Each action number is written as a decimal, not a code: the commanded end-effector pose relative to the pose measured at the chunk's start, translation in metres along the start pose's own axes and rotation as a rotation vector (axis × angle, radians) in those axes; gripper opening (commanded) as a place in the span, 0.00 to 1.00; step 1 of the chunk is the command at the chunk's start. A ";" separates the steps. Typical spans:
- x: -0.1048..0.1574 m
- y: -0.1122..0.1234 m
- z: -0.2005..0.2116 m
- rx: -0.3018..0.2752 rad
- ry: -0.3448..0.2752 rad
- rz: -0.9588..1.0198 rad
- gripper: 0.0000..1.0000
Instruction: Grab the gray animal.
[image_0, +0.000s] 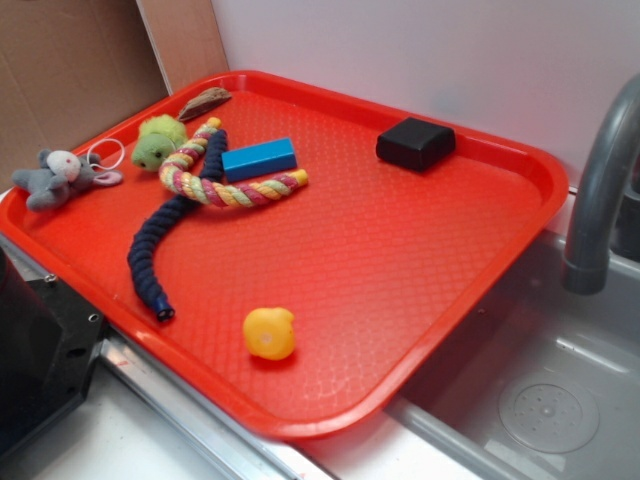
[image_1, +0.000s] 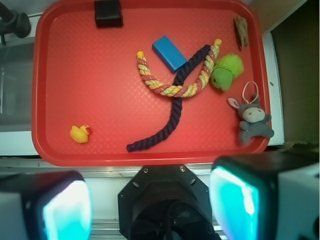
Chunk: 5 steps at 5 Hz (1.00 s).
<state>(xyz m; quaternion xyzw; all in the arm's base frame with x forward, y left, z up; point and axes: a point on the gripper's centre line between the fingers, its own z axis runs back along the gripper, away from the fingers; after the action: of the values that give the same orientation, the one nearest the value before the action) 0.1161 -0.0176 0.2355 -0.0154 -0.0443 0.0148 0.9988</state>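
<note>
One target matters: with our gripper (image_1: 150, 210) spread wide and empty, we should descend squarely over the gray plush mouse (image_0: 55, 177) at the red tray's (image_0: 400, 250) left rim, avoiding the green plush toy (image_0: 158, 141).

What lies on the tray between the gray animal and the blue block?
In the wrist view, the green plush toy and both ropes' ends lie between the gray animal and the blue block.

Red textured tray (image_0: 420, 260), gray animal (image_0: 55, 176) (pale face), navy rope (image_0: 165, 240), blue block (image_0: 259, 158)
</note>
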 end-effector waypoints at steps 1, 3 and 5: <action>0.000 0.000 0.000 0.000 0.000 0.000 1.00; 0.003 0.078 -0.073 0.160 0.031 -0.030 1.00; 0.007 0.138 -0.129 0.122 0.017 -0.096 1.00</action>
<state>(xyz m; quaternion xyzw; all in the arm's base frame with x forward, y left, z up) 0.1275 0.1124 0.0962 0.0397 -0.0222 -0.0350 0.9983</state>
